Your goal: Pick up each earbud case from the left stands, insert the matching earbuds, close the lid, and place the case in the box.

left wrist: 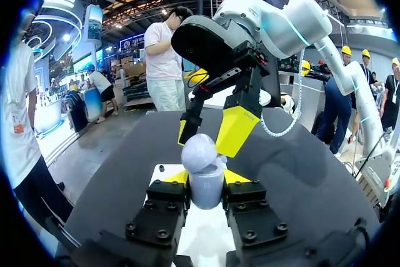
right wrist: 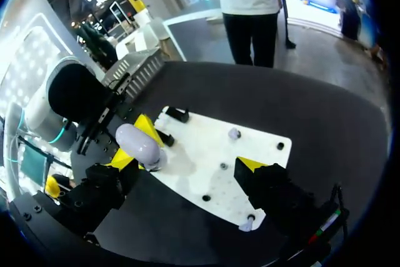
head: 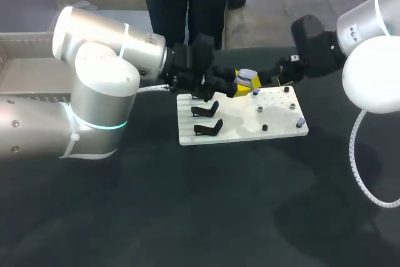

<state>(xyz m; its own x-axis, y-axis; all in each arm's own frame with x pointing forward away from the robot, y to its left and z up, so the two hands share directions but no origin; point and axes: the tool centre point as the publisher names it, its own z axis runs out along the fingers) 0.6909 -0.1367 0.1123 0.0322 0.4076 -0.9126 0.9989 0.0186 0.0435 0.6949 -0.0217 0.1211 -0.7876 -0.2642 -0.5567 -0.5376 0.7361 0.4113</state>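
At the far middle of the dark table, over the upper edge of a white board, the two grippers meet.

Item 1. The left gripper is clamped on a lavender earbud case. Its two yellow-tipped fingers press the case body from opposite sides. The case is upright and held clear above the board. Its rounded lid is raised and tilts back from the body.

Item 2. The right gripper has its fingers spread wide apart and holds nothing. In the left wrist view its yellow tips hang just beyond the raised lid, one to each side. In the right wrist view the case lies close beside one of its fingers. Contact between that finger and the case cannot be confirmed.

Item 3. On the left part of the board two black stands and are in plain sight, one nearer the robot than the other. Neither carries a case. The board's far left corner is just clear of the left gripper.

Item 4. On the right part of the board stand several small pieces, well apart from one another. The lavender earbuds among them stand out from the bare pegs.

Item 5. A grey box sits at the far left, partly hidden behind the left arm, well apart from the board.
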